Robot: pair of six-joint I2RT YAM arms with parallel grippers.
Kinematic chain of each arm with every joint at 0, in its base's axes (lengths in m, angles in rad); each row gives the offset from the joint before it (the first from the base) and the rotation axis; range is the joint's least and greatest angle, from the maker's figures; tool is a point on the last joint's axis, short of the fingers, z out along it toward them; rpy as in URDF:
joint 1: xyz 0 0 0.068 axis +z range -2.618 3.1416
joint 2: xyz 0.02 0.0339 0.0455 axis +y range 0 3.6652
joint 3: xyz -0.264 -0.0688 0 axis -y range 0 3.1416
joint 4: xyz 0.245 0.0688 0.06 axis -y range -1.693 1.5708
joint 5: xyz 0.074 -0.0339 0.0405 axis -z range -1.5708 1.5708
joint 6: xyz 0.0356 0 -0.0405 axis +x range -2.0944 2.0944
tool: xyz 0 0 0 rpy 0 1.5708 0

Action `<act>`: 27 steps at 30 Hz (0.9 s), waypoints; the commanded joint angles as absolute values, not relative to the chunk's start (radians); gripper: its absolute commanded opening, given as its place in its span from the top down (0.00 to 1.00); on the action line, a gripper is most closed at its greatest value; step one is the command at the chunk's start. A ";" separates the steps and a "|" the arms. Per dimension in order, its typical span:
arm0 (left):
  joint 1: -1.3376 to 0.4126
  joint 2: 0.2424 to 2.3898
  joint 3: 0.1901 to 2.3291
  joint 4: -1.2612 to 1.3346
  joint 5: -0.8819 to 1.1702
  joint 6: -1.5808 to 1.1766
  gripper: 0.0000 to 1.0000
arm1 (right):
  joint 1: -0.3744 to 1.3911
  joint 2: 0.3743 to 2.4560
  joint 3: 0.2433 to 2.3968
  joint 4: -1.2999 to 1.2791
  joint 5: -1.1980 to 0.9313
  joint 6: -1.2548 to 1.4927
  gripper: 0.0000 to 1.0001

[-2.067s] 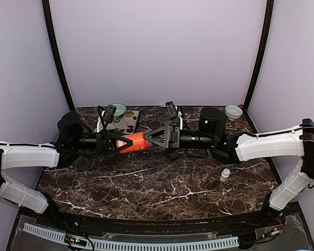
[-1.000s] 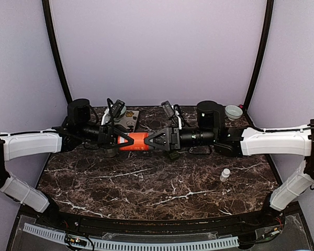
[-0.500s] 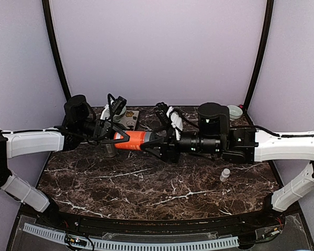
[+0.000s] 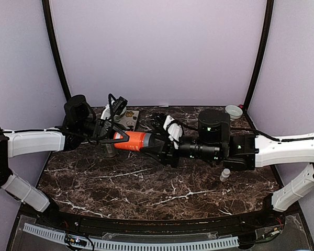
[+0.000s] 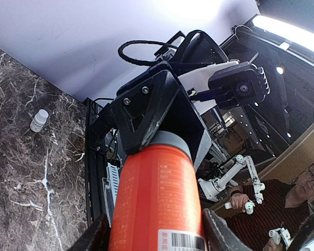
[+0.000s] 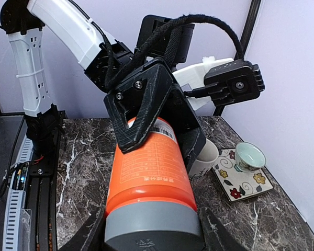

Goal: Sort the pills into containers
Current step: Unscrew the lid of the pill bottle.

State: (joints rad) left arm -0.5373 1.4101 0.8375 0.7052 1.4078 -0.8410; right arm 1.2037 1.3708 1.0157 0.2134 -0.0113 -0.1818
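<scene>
Above table (image 4: 146, 194), left of centre, orange bottle (image 4: 134, 140) hangs level between my arms. Left gripper (image 4: 116, 137) clamped on body, right gripper (image 4: 153, 144) clamped on grey cap (image 6: 152, 228). Right wrist rolled over in last second; I reckon cap loosening, sorting not yet begun.

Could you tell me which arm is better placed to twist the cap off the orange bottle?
Right, probably: the right gripper grips the grey cap, while the left gripper holds the orange bottle by its body and can steady it.
</scene>
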 commanded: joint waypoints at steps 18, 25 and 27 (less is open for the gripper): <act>-0.526 1.369 0.892 0.614 1.450 -0.711 1.00 | 1.177 1.300 0.971 0.159 0.110 -0.164 0.29; -0.526 1.346 0.908 0.500 1.371 -0.576 1.00 | 1.176 1.229 0.902 0.187 0.096 0.025 0.28; -0.526 1.342 0.912 0.475 1.347 -0.538 1.00 | 1.169 1.217 0.900 0.183 0.091 0.124 0.28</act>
